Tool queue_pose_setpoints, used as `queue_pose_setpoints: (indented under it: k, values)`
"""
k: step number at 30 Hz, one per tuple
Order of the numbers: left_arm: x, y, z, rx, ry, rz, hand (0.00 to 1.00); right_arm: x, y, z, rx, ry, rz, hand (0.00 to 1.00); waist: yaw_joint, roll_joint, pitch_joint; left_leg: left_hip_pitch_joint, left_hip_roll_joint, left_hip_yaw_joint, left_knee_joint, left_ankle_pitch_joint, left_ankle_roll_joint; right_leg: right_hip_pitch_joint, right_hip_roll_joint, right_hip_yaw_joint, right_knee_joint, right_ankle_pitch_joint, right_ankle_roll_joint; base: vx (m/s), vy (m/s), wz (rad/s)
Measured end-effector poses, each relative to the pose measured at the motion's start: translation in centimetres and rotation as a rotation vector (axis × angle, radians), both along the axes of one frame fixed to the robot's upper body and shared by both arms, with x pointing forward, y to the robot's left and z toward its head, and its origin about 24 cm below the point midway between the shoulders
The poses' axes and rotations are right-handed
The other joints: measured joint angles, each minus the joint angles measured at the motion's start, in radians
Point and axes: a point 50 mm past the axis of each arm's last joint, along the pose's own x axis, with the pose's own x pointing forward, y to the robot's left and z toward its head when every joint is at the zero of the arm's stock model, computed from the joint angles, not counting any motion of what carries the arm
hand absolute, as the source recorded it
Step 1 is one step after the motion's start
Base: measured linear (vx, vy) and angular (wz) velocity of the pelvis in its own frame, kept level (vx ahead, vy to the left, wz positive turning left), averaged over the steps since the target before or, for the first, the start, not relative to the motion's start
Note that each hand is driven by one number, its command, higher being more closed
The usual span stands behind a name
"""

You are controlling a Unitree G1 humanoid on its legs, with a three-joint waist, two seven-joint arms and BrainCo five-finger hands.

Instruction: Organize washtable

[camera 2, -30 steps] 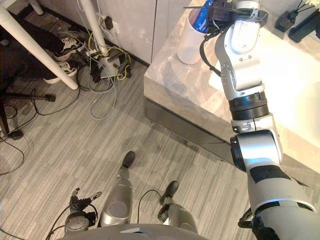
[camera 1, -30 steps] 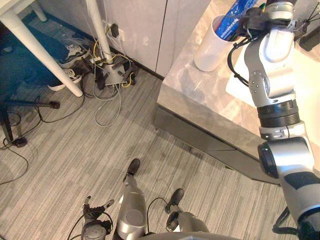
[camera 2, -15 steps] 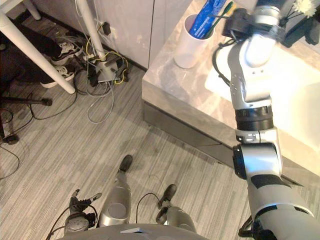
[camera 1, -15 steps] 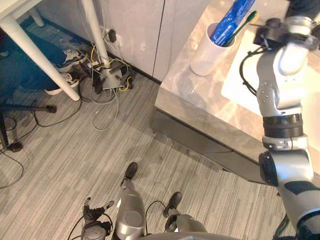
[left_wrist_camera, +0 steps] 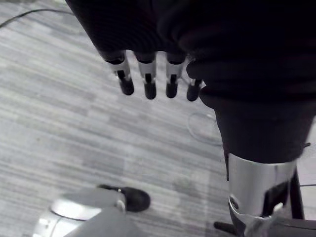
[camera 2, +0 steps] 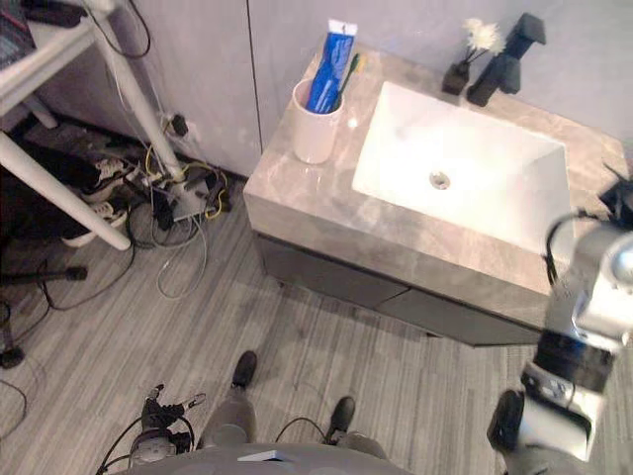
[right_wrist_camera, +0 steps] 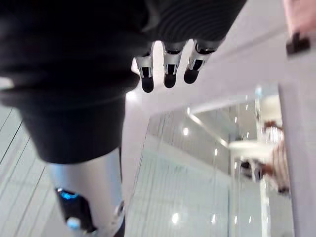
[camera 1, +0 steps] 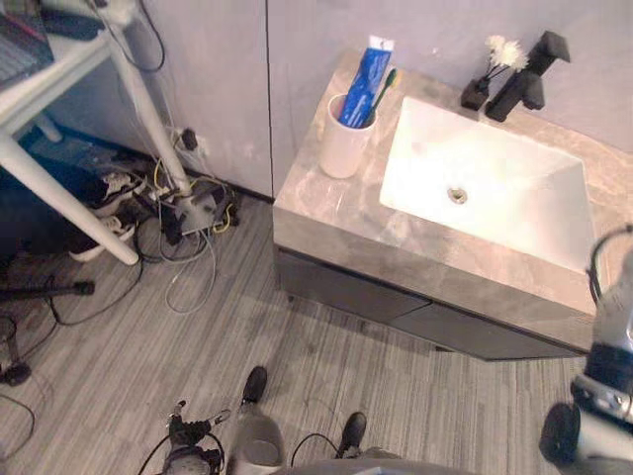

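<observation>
Counter (camera 2: 326,213) lies at 1 o'clock from where I stand: grey veined stone, polished, square-edged, with a white rectangular sink (camera 2: 475,139) sunk into it, smooth glazed walls, small metal drain (camera 2: 440,180) in the middle.

Task's things: a white cup (camera 2: 314,134), plain cylinder, matte, stands at the counter's 10 o'clock corner, just beside the sink's rim. In it, a blue toothpaste tube (camera 2: 328,64), flat and soft-sided, and a green toothbrush (camera 2: 348,74), thin and rigid. Both stand with their long axes nearly upright, tops leaning toward 1 o'clock.

Behind the sink at 1 o'clock: a black angular faucet (camera 2: 504,59) and, just beside it, a small dark vase (camera 2: 457,74) with pale flowers.

My left hand (left_wrist_camera: 148,74) hangs low at 7 o'clock over the grey plank floor (camera 2: 297,336), fingers loosely straight, holding nothing. My right hand (right_wrist_camera: 168,69) is up off the counter's 3 o'clock end, fingers relaxed and apart, empty.

Judgement: cup is well apart from both hands. It sits on my left-hand side, but the right arm is nearer the counter top.
</observation>
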Motion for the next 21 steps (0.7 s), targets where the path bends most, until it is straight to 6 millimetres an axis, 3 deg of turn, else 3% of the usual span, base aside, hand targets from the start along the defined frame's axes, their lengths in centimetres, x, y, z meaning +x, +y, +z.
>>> queue_pose_setpoints:
  k: [5, 9, 12, 15, 20, 21]
  values:
    - [-0.9, 0.1, -0.5, 0.005, 0.053, 0.006, 0.00, -4.9, -3.4, -6.4, 0.188, 0.199, -0.277, 0.00, -0.048, 0.036, -0.049, 0.032, 0.001, 0.027, -0.002, -0.007, 0.002, 0.013, -0.002, 0.025, 0.004, -0.003, 0.003, 0.00, 0.001, -0.15]
    - [-1.0, -0.1, -0.6, 0.006, 0.067, 0.000, 0.00, -7.3, -3.0, -12.0, 0.333, 0.404, -0.374, 0.00, -0.060, 0.048, -0.071, 0.065, 0.002, 0.050, -0.010, -0.021, 0.001, 0.023, -0.005, 0.042, 0.012, -0.016, 0.007, -0.03, 0.011, -0.16]
    - [-1.4, -0.7, -0.9, -0.020, 0.066, 0.046, 0.00, -9.6, -1.0, -17.2, 0.469, 0.589, -0.391, 0.00, -0.066, 0.054, -0.101, 0.076, 0.001, 0.071, -0.011, -0.028, 0.002, 0.026, -0.009, 0.045, 0.017, -0.029, 0.000, -0.01, 0.013, -0.07]
    - [-1.9, -1.9, -1.4, -0.055, 0.081, 0.083, 0.00, -10.0, 2.2, -20.9, 0.557, 0.747, -0.302, 0.00, -0.082, 0.064, -0.105, 0.108, 0.000, 0.084, -0.011, -0.037, 0.004, 0.048, -0.014, 0.048, 0.024, -0.034, -0.003, 0.00, 0.012, -0.08]
    - [-1.8, -3.2, -1.6, -0.073, 0.082, 0.101, 0.00, -9.7, 4.9, -23.2, 0.510, 0.923, -0.134, 0.00, -0.085, 0.100, -0.114, 0.135, 0.001, 0.101, -0.011, -0.043, 0.006, 0.056, -0.020, 0.049, 0.046, -0.046, -0.002, -0.01, 0.011, -0.09]
    - [-1.8, -3.3, -1.7, -0.072, 0.085, 0.098, 0.00, -10.1, 5.8, -25.1, 0.536, 1.014, -0.087, 0.00, -0.084, 0.104, -0.118, 0.144, 0.003, 0.101, -0.011, -0.045, 0.003, 0.057, -0.019, 0.049, 0.062, -0.057, -0.003, 0.00, 0.000, 0.00]
